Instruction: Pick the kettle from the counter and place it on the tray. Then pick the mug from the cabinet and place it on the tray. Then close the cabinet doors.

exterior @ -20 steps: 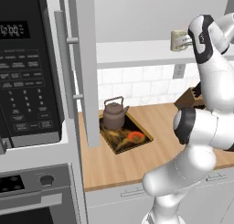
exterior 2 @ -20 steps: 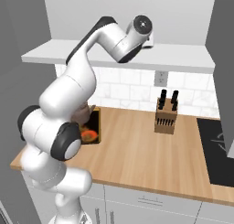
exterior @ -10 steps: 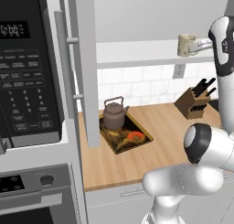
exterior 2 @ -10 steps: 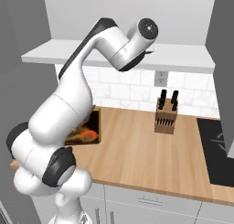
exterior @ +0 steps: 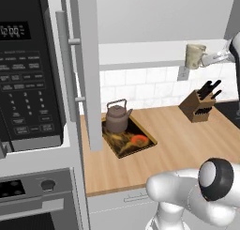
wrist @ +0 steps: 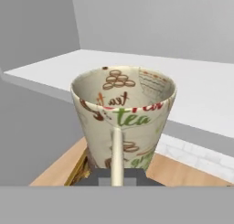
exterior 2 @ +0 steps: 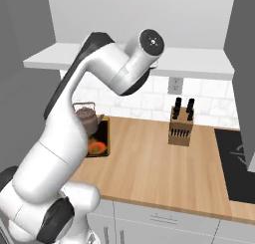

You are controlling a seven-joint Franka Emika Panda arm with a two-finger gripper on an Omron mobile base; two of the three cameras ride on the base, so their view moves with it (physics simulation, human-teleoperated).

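Up at the top right of the left base view, we've got the gripper (exterior: pixel 209 60) clamped on the mug (exterior: pixel 193 56) by its handle, holding it out in the air in front of the cabinet (exterior: pixel 154 55) shelf edge. It's upright, and the hand view looks right down over the rim of the mug (wrist: pixel 122 120), cream with little brown and green "tea" lettering, its handle running straight down to the pinched dark fingertips (wrist: pixel 105 175).

Down on the counter (exterior: pixel 187 144), which is a long light wooden butcher-block top, the tray (exterior: pixel 129 137) sits in the centre-left of the left base view, close to the white tile backsplash (exterior: pixel 140 86). The kettle (exterior: pixel 116 117) is already standing on the tray's back end, and the orange-red spot shows on the bare part toward the front. From the right base view, the kettle (exterior 2: pixel 88 117) and tray (exterior 2: pixel 101 138) peek out from behind the arm at centre left.

Further right on the counter, well apart from the tray, there's a wooden knife block (exterior: pixel 198 105) with dark handles sticking up, and a wall outlet (exterior: pixel 183 73) just above it. One of the cabinet doors (exterior: pixel 86 69) stands open edge-on at left centre, next to the black microwave (exterior: pixel 28 69). Below that sits an oven (exterior: pixel 33 196), with a dark cooktop (exterior 2: pixel 236 168) at the right edge of the right base view.
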